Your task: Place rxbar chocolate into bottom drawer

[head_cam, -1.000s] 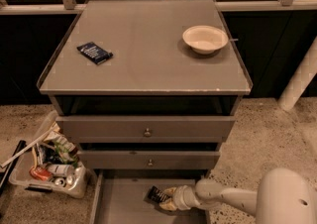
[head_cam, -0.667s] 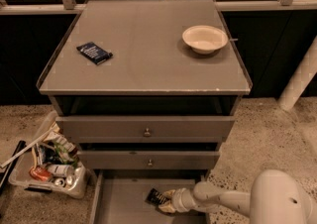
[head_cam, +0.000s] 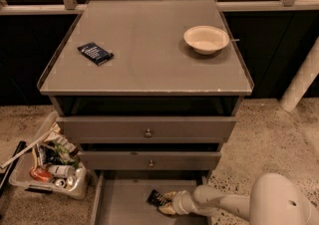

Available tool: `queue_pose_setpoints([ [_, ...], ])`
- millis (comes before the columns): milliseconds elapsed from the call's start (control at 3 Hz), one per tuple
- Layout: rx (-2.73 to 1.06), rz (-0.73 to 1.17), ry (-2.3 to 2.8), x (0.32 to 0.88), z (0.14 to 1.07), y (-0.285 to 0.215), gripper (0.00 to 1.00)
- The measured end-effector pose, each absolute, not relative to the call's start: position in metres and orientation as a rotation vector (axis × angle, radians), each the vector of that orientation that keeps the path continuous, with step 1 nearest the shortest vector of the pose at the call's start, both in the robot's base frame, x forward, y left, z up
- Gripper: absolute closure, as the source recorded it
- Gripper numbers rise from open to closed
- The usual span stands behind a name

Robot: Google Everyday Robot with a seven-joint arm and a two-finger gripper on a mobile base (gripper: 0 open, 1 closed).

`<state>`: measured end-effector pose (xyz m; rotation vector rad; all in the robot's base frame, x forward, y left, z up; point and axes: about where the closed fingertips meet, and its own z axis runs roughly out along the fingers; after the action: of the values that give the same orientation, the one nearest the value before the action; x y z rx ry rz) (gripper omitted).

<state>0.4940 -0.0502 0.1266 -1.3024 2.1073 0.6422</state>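
We note little change: the gripper (head_cam: pixel 168 204) stays low inside the bottom drawer (head_cam: pixel 119 204), at six o'clock, against the snack bar (head_cam: pixel 158 198). Whether it grips, we cannot tell. Release appears pending.

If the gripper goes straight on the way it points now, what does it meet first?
The gripper, inside the bottom drawer, points toward the picture's left. The rxbar chocolate lies right at its tip, so that comes first. Past it, probably the drawer's left wall, though depth is unclear.
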Motion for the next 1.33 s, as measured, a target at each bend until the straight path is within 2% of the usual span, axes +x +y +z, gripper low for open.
queue_pose_setpoints([
  [1000,-1.303,0.642,2.107,0.4939,0.1266,-0.0501,0.11],
  [1333,-1.303,0.642,2.107,0.4939,0.1266,-0.0501,0.0],
])
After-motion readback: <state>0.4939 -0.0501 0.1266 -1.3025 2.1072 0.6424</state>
